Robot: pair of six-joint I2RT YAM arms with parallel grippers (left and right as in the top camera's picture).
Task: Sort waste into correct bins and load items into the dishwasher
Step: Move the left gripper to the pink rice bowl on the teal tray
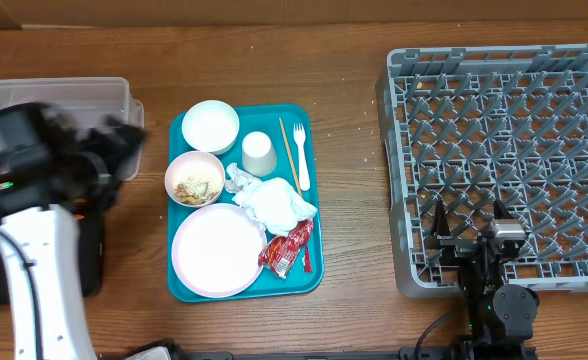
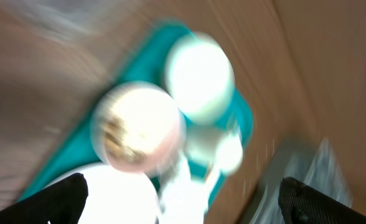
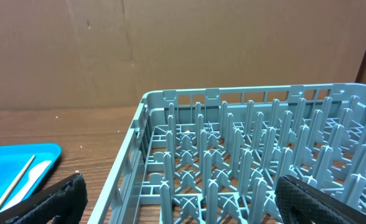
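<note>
The crumpled napkins [image 1: 272, 200] lie right of centre on the teal serving tray [image 1: 296, 285], which sits in the middle of the overhead frame; the red wrapper [image 1: 287, 248] lies just below them, its left end against the pink plate [image 1: 214, 252] at the tray's lower left; pale food scraps [image 1: 194, 187] sit in the pink bowl [image 1: 217, 165] just above the plate; the white bowl [image 1: 210, 126] takes the tray's upper left corner, the small cup [image 1: 259, 154] stands to its lower right, and the white fork [image 1: 301, 158] lies along the tray's right side beside a thin wooden stick [image 1: 288, 150].

The clear tub [image 1: 64, 95] is in the upper left of the frame; the black tray [image 1: 92, 255] is at lower left, largely under the left arm [image 1: 39, 280]; the grey dish rack [image 1: 504, 130] fills the right side.

The left gripper [image 2: 180, 183], blurred, hangs at the tub's right end, its fingers spread wide above the tray; the right gripper [image 3: 180, 180] sits at the rack's lower left corner, its fingers likewise wide apart.
</note>
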